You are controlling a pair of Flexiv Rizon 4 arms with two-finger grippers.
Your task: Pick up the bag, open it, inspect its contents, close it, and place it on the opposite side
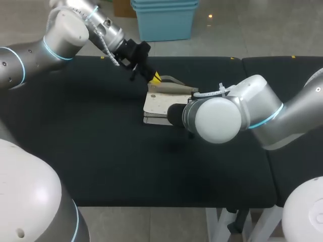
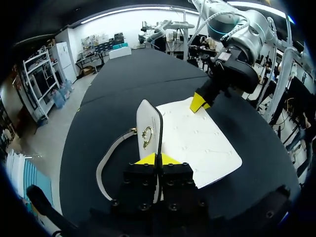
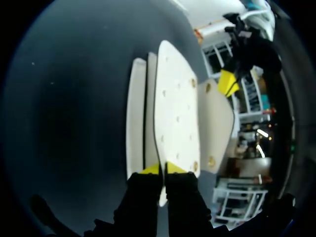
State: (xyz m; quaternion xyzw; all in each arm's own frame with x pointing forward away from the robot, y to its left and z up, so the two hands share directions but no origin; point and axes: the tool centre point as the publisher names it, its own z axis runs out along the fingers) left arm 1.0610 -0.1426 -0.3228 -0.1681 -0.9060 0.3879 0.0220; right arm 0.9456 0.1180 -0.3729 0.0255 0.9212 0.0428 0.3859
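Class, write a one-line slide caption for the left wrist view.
Left gripper pinches the raised flap of the white bag; right gripper holds its far edge.

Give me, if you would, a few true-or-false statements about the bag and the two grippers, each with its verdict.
1. The bag lies on the black table. True.
2. The left gripper is open above the bag. False: it is shut on the flap.
3. The flap stands raised off the bag. True.
4. The right gripper hangs clear of the bag. False: it is shut on the bag's edge.
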